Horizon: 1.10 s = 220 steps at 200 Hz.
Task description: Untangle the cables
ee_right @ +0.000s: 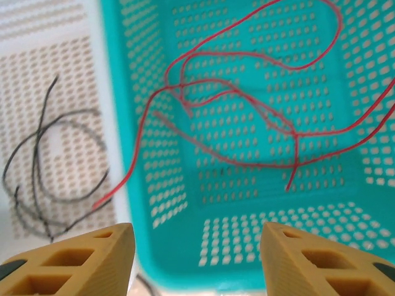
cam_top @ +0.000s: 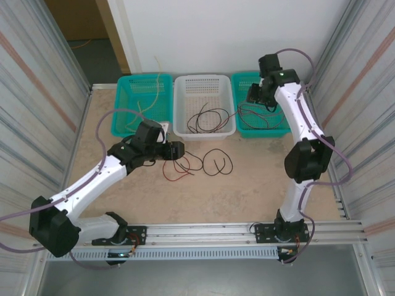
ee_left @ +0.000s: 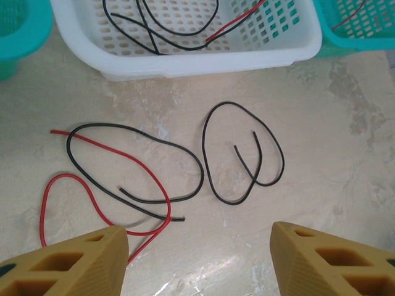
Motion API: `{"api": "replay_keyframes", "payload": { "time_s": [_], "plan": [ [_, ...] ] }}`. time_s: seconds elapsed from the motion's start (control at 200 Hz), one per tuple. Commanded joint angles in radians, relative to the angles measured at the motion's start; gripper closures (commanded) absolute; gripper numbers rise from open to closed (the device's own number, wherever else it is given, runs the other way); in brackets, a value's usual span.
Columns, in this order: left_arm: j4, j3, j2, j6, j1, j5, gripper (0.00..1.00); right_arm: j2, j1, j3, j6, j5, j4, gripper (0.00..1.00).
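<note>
Low in the left wrist view, the left gripper (ee_left: 197, 229) is held spread and empty above a red cable (ee_left: 142, 165) crossed with a black cable (ee_left: 111, 125).
Separation is judged the step in hand; one strand must be pinched away from the crossing. Bare table (ee_left: 333, 154) is left at right, bounded above by the white basket (ee_left: 185, 61). The right gripper (ee_right: 196, 227), also spread and empty, is held over red cables (ee_right: 247, 55) in a teal basket (ee_right: 117, 74).

Overhead view; two close downward wrist views, white basket (ee_left: 185, 61) in both.
</note>
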<state>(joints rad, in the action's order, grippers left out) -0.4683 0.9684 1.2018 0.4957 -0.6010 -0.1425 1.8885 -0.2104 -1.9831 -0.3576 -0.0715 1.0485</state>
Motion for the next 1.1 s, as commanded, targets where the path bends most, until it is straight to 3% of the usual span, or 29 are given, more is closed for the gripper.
{"api": "replay_keyframes", "payload": {
  "time_s": [0.0,0.185,0.341,0.556,0.691,0.847,1.017,1.097],
  "plan": [
    [-0.017,0.033,0.002,-0.026,0.009,-0.017,0.38,-0.119,-0.055,0.08,-0.016,-0.022,-0.035,0.44],
    [-0.022,0.036,0.007,-0.041,0.012,-0.011,0.38,-0.149,-0.151,0.218,-0.095,-0.024,-0.093,0.43],
    [-0.029,0.028,0.008,-0.047,0.029,-0.012,0.38,-0.08,-0.194,0.218,-0.268,-0.146,-0.1,0.46],
    [-0.028,-0.004,0.004,-0.054,0.046,-0.024,0.39,0.059,-0.18,0.082,-0.304,-0.106,-0.105,0.5],
    [-0.023,-0.02,0.002,-0.061,0.05,-0.035,0.4,0.147,-0.15,-0.027,-0.267,-0.153,-0.056,0.5],
    [-0.012,-0.022,0.014,-0.065,0.05,-0.068,0.4,0.177,-0.03,-0.061,-0.295,-0.008,-0.105,0.59],
    [-0.031,0.004,0.059,-0.089,0.051,-0.087,0.41,0.255,0.029,-0.132,-0.28,0.153,-0.107,0.61],
    [-0.037,0.024,0.085,-0.095,0.05,-0.084,0.42,0.251,0.01,-0.122,-0.254,0.11,-0.09,0.6]
  ]
}}
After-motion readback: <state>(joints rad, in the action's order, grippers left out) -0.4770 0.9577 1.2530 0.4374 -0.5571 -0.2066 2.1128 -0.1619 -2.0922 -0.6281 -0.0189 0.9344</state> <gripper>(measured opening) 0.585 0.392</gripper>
